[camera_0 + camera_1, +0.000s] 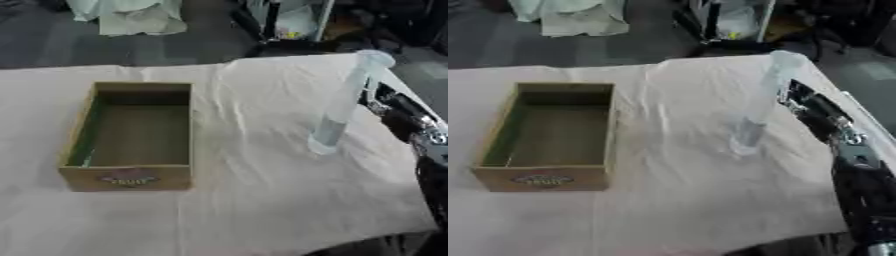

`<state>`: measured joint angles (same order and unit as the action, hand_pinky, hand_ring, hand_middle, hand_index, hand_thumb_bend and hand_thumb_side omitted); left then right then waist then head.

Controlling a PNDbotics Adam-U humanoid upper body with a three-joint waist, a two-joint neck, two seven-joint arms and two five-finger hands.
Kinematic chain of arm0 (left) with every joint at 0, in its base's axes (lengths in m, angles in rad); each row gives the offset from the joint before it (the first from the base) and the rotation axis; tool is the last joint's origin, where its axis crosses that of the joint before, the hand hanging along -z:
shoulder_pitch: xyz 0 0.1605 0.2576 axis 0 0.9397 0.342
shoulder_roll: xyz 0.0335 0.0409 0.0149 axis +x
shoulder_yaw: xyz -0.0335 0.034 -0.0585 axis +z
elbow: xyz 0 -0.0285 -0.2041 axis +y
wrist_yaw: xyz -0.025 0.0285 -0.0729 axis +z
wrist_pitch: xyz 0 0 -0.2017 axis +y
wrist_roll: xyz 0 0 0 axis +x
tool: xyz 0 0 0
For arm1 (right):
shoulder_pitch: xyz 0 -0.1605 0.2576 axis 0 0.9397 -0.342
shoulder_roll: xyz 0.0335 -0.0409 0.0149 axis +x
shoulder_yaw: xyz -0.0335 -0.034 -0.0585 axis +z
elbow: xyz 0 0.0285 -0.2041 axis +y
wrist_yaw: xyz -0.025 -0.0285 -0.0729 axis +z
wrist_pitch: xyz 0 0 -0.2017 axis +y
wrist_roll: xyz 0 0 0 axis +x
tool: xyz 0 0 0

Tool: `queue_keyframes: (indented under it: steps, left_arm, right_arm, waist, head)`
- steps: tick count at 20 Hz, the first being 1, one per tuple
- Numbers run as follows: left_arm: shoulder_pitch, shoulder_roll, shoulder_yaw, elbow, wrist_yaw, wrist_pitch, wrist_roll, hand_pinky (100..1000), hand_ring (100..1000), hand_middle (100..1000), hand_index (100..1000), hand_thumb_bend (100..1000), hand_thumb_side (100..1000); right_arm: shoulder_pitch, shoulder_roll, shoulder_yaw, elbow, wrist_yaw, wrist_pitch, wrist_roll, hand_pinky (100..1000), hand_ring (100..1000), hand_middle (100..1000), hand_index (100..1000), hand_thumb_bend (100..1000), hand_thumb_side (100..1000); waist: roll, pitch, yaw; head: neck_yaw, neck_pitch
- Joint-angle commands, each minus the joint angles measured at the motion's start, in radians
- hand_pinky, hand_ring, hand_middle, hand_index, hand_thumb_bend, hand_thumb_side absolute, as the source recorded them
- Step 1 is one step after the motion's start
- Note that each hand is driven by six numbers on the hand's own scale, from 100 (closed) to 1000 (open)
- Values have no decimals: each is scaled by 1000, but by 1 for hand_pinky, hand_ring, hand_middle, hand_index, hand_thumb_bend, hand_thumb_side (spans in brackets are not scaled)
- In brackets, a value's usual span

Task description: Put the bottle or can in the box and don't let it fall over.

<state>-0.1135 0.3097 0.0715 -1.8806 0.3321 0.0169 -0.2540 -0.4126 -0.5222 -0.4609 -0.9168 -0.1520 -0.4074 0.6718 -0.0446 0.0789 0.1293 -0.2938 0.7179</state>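
Observation:
A tall clear bottle (343, 102) stands on the cloth at the right, its base (321, 145) on the table and its top (374, 58) leaning away to the right. My right hand (799, 100) is close behind the bottle's upper part, with the black and silver arm (852, 150) coming in from the lower right. How the hand meets the bottle is hidden. An open tan box (129, 178) with a round label on its front wall sits at the left, nothing inside. My left hand shows in no view.
A cream cloth (254, 200) covers the table; its front edge drops off at the lower right (350, 242) and the right edge runs just beyond the arm. Dark floor, white bags (131, 17) and a rack (293, 20) lie past the far edge.

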Motion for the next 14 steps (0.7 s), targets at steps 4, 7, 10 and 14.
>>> queue_keyframes:
  steps: [4,7,10,14]
  left_arm:
    - [-11,15,5,-15,-1,-2,-1,1000,1000,1000,772,100,808]
    - [-10,15,5,-15,-2,-2,-2,1000,1000,1000,772,100,808]
    - [-11,14,5,-15,-2,-2,-2,1000,1000,1000,772,100,808]
    - [-11,14,5,-15,-2,-2,-2,1000,1000,1000,772,100,808]
  right_arm:
    - [-19,-16,-2,-27,8,6,4,1000,1000,1000,1000,100,470]
    - [-22,-11,-3,-31,7,10,7,1000,1000,1000,1000,100,470]
    - [-24,-8,-5,-35,6,15,7,1000,1000,1000,1000,100,470]
    - [-24,-4,-7,-41,4,20,8,1000,1000,1000,1000,100,470]
  waist:
    - [4,-6,0]
    - [4,-4,-1]
    - [5,-3,0]
    - [5,-2,-1]
  head:
    - [0,-13]
    - [-2,-14]
    - [-2,-16]
    - [-3,-16]
